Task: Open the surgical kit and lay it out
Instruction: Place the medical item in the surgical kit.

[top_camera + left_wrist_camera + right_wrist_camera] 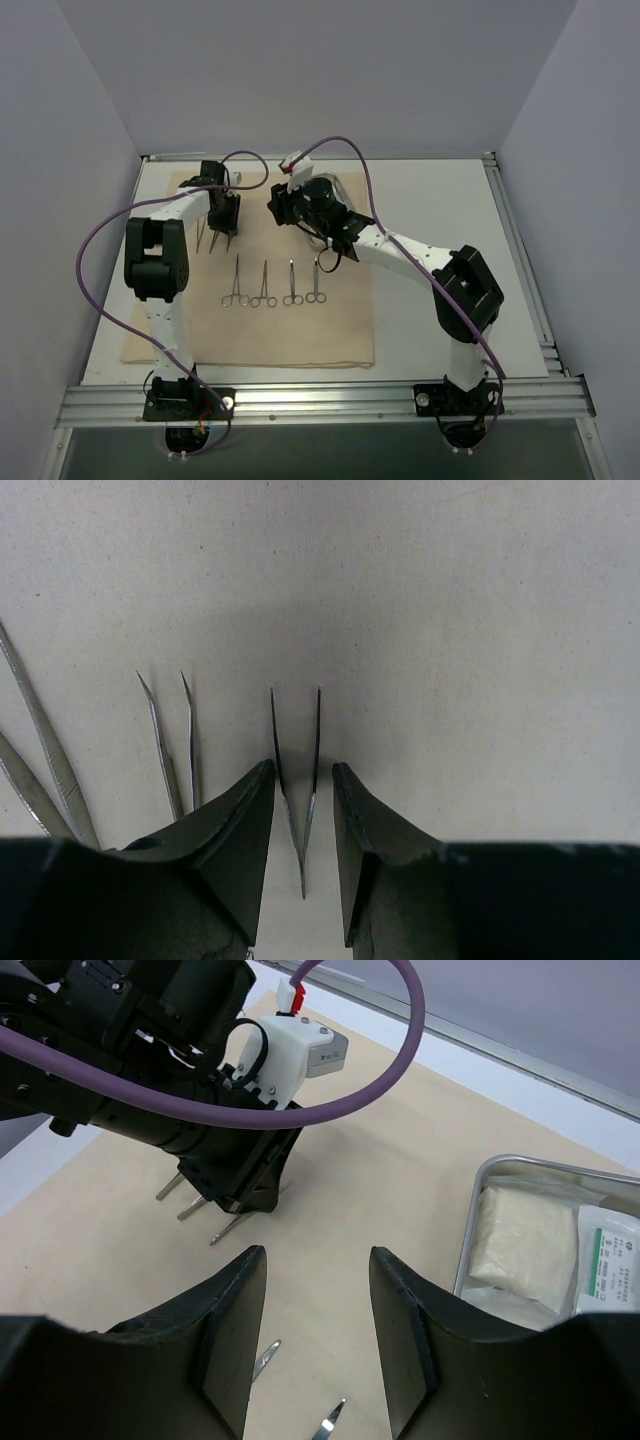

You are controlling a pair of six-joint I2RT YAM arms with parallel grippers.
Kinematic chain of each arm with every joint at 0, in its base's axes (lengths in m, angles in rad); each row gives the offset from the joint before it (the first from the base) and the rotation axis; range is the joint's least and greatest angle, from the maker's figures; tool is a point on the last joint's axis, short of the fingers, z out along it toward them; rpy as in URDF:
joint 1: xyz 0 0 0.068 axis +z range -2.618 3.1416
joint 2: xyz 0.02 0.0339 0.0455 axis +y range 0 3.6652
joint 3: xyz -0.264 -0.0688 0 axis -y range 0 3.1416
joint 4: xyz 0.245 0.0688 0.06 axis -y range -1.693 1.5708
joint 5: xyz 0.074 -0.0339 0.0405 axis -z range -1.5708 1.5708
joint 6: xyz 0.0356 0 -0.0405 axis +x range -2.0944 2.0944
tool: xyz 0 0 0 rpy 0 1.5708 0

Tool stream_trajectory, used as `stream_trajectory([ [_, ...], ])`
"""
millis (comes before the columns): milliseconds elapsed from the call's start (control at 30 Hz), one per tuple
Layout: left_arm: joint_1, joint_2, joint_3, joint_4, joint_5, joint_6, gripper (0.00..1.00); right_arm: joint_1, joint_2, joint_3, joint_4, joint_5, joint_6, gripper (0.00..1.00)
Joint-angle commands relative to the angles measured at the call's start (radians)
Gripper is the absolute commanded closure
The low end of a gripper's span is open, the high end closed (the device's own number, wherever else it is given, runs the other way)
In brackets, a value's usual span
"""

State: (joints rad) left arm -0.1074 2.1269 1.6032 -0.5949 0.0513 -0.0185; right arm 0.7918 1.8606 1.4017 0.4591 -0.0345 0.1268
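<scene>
The beige cloth wrap lies spread flat on the table. My left gripper is open low over it, its fingers on either side of thin tweezers and clear of them. Two more tweezers lie to the left. Scissors and forceps sit in a row at mid-cloth. My right gripper hangs open and empty above bare cloth, next to the steel tray. The tray holds a white gauze pad and a clear packet.
The left arm's wrist and purple cable sit close ahead of my right gripper. Two instrument tips show beneath it. White tabletop lies right of the cloth, with a metal rail along the near edge.
</scene>
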Motion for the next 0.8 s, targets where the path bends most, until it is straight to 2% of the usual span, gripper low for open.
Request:
stream_trajectory([
  [0,0.009,-0.039,0.052,-0.017,0.033,-0.009,0.61,-0.020,-0.052,0.025,-0.006,0.016,0.004,0.59],
  [133,0.012,-0.094,0.072,-0.035,0.064,-0.021,0.61,-0.118,-0.014,0.094,-0.126,0.067,0.051,0.59],
  [367,0.037,-0.177,0.127,-0.089,0.147,0.009,0.61,-0.259,0.187,0.296,-0.419,-0.083,0.073,0.62],
  [600,0.060,-0.194,0.198,-0.184,0.162,0.103,0.60,-0.290,0.362,0.460,-0.554,-0.177,-0.003,0.59],
  [767,0.098,-0.179,0.222,-0.224,0.185,0.106,0.60,-0.286,0.426,0.481,-0.611,-0.197,-0.023,0.57],
])
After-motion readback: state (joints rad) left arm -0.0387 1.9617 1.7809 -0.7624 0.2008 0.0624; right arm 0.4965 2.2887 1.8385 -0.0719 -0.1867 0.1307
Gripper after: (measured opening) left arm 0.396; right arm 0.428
